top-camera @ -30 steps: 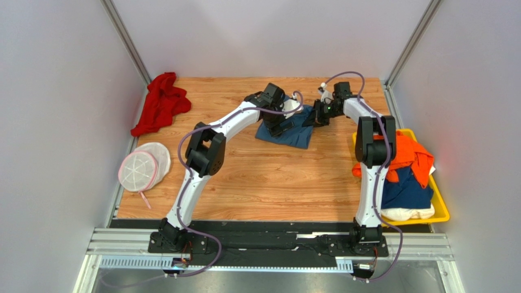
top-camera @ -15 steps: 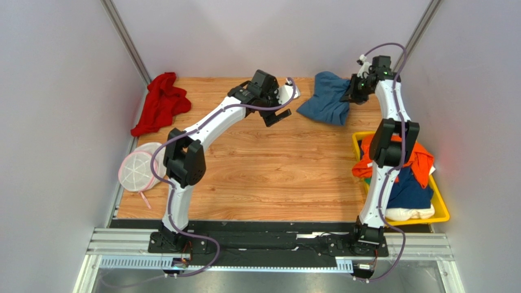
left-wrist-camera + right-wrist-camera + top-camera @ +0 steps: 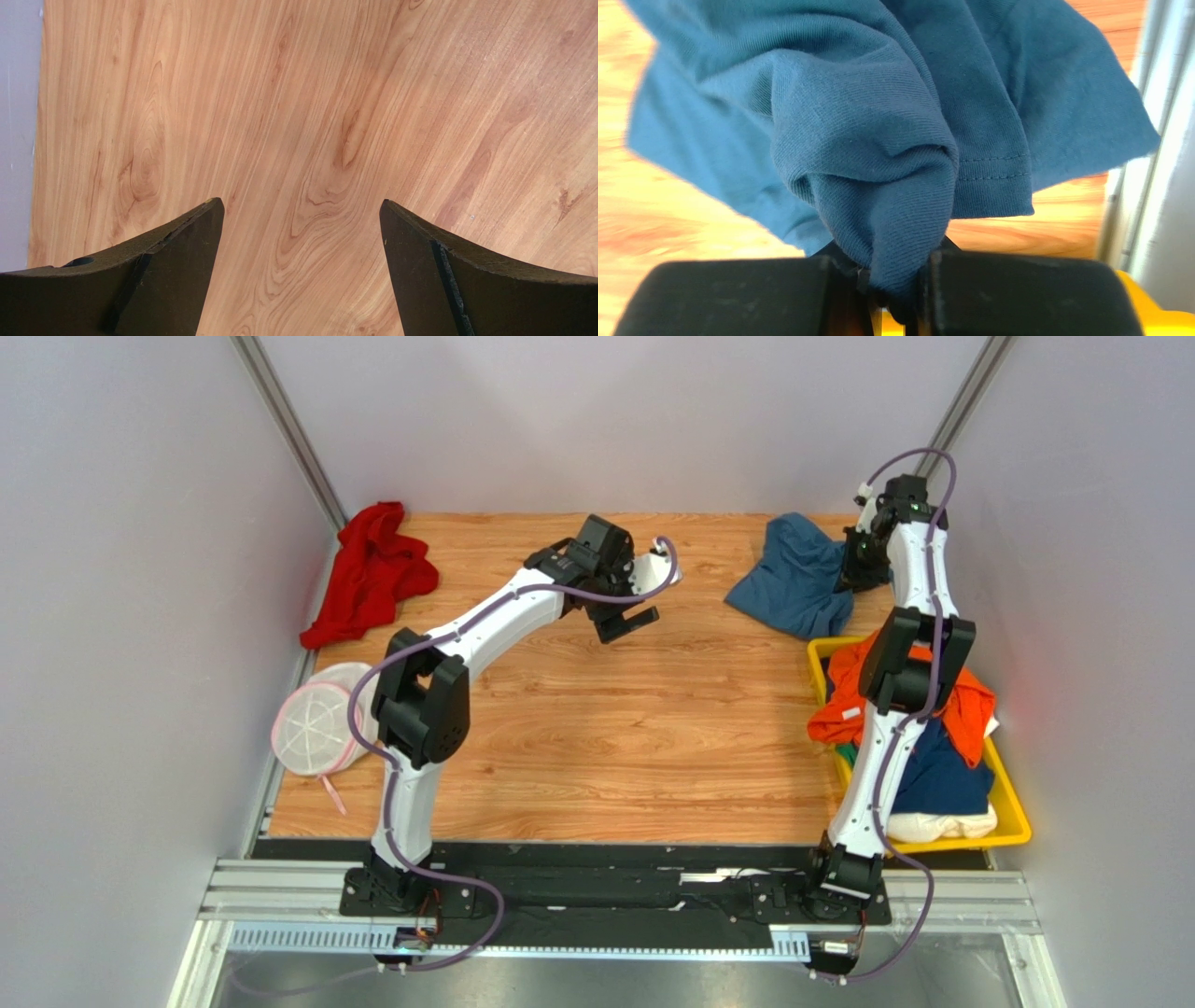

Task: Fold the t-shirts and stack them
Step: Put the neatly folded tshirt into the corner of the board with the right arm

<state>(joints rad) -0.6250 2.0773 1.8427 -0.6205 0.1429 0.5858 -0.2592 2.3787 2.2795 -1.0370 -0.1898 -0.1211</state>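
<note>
no readable text, no readable labels, no numbers anywhere in view

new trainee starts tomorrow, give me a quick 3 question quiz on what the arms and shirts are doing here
1. True or false: the left tool is open and holds nothing.
2. What does the right tool grip? A) red shirt B) blue shirt C) mesh disc
3. Fill in: the orange shirt lies in the yellow ____.
Key: 1 true; 2 B; 3 bin.
</note>
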